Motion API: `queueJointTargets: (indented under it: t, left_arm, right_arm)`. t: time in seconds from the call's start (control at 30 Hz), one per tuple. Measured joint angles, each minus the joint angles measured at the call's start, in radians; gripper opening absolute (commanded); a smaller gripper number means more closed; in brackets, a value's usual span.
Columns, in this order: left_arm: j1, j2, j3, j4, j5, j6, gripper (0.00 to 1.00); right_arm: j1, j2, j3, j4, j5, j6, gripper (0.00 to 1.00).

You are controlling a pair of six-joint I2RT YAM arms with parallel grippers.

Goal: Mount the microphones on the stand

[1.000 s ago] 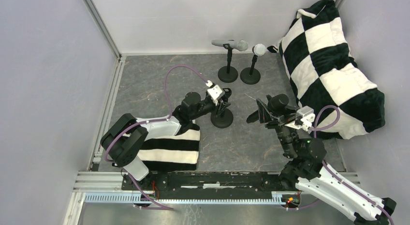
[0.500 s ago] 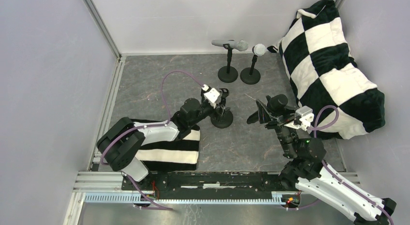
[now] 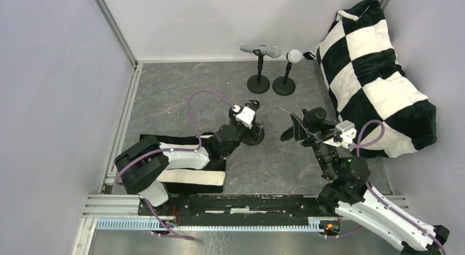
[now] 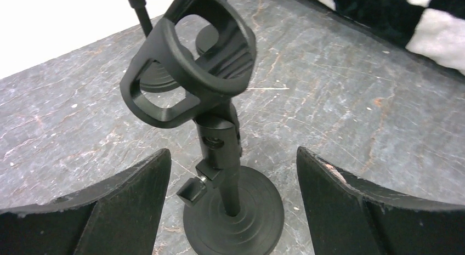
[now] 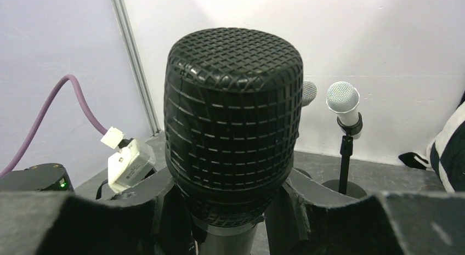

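At the near edge of the bench (image 3: 164,101), a black-and-white striped cloth (image 3: 192,175) lies flat beneath the left arm. The right claw (image 5: 233,216) is closed on the black microphone (image 5: 234,140), gripping the body just under the head. The head stands upright in the wrist view, a rounded black mesh cap with a fine square grid and a plain band at its lower edge. This microphone is held above the bench right of centre, apart from every stand. The left claw (image 4: 233,175) is spread wide, one finger on either side of the empty stand (image 4: 219,151) and neither finger touching it. That stand is matt black, with a round ribbed base, a short post with a side clamp knob, and an open cradle clip tilted back at the top. It sits on the bench near the centre. Toward the back wall two more black stands (image 3: 258,84) are set close beside each other. The left one carries the silver-grey microphone (image 3: 262,49), lying roughly level in its clip. The right one carries the white microphone (image 3: 294,56), head up. A black-and-white checked cushion (image 3: 378,74) fills the far right corner. A purple cable (image 3: 200,98) loops over the left arm.
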Motion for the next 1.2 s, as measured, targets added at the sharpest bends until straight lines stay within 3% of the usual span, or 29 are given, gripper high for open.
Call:
queueJointTargets:
  t: [0.3, 0.43, 0.9, 0.97, 1.0, 1.2]
  left_arm:
    - [0.0, 0.082, 0.058, 0.019, -0.064, 0.0, 0.86]
    - [0.0, 0.099, 0.081, 0.038, -0.075, 0.0, 0.79]
    - [0.002, 0.125, 0.106, 0.063, -0.084, -0.008, 0.31]
    - [0.002, 0.125, 0.106, 0.063, -0.075, -0.016, 0.08]
    - [0.003, 0.125, 0.106, 0.063, -0.069, -0.023, 0.03]
    - [0.038, 0.099, 0.051, 0.111, 0.03, -0.065, 0.02]
  right_arm:
    - [0.0, -0.012, 0.0, -0.02, 0.0, 0.0, 0.0]
    - [0.0, -0.015, 0.0, -0.024, 0.0, 0.0, 0.0]
    - [0.0, -0.015, 0.0, -0.024, 0.0, -0.008, 0.0]
    - [0.0, -0.015, -0.001, -0.023, 0.0, -0.01, 0.0]
    - [0.0, -0.015, -0.001, -0.023, 0.0, -0.011, 0.0]
    - [0.0, -0.014, -0.008, -0.009, -0.005, -0.02, 0.0]
